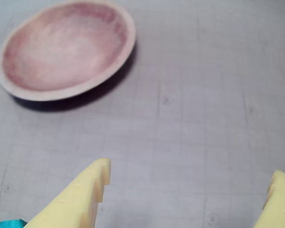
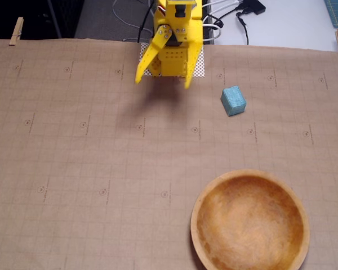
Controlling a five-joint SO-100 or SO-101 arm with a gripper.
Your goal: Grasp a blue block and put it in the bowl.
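Yellow gripper (image 2: 162,80) hangs near the far edge of the bench (image 2: 73,169) in the fixed view, jaws wide apart, nothing between them. Wrist view shows the same: two yellow fingers (image 1: 83,194) spread to the lower left and lower right, only bare gridded brown paper between.

Blue block (image 2: 233,100) sits on the paper to the right of the gripper in the fixed view, apart from it, not touched, turned slightly against the grid lines. In the wrist view a sliver of teal (image 1: 9,223) shows at the bottom left corner beside the left finger; likely the block, too cropped to be sure.

Wooden bowl (image 2: 250,177) rests upright at lower right of the fixed view, well apart from block and gripper, partly cut by the bottom edge. It appears upper left in the wrist view (image 1: 19,90), blurred.
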